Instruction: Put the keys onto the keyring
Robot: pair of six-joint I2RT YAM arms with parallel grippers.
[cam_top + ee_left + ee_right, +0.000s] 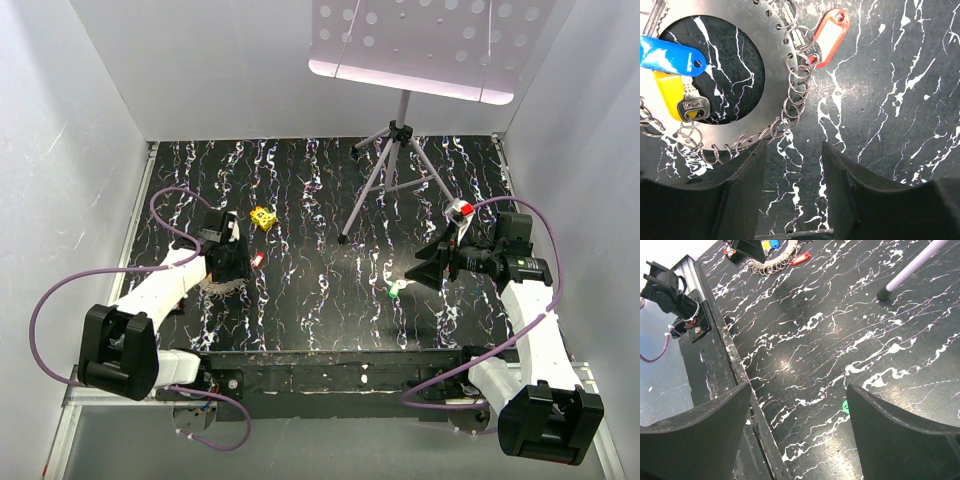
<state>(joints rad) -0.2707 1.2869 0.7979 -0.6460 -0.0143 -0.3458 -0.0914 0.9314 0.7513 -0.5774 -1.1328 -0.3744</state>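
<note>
keyring just beyond left gripper, offset left

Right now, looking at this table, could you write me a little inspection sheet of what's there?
Surface: black white-veined table, nothing spilled seen.
Job's things: keyring edged with small loops, blue tag and yellow tag lying over its hole, red tag at its rim; green key loose, apart.
Clutter: yellow block.
Grippers: left gripper open, empty, beside the keyring; right gripper open, empty, near the green key.
Cables: purple cables loop from both arms.
Surroundings: tripod, white walls.
</note>
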